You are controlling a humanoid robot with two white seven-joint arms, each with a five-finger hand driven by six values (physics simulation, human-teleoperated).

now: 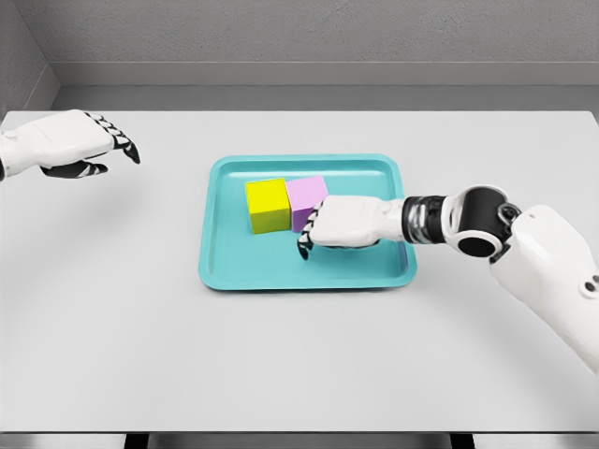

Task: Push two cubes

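**Right hand at the pink cube on the tray**

A yellow cube (268,206) and a pink cube (305,200) sit side by side, touching, in the upper middle of a teal tray (281,273). Together they form a short row whose long axis runs left to right across the tray, the yellow one on the left. Both stand flat, their faces turned slightly off the tray's edges.

The right hand (329,224) reaches in from the right, over the tray, its fingers (305,241) curled downward and holding nothing; the fingers are at the pink cube's near right corner. The left hand (82,142) hovers at the far left, well apart from the tray, fingers loosely extended and holding nothing.

The tray rests on a pale grey table (112,309). Behind it rises a grey wall (309,33) with a darker strip along its foot.
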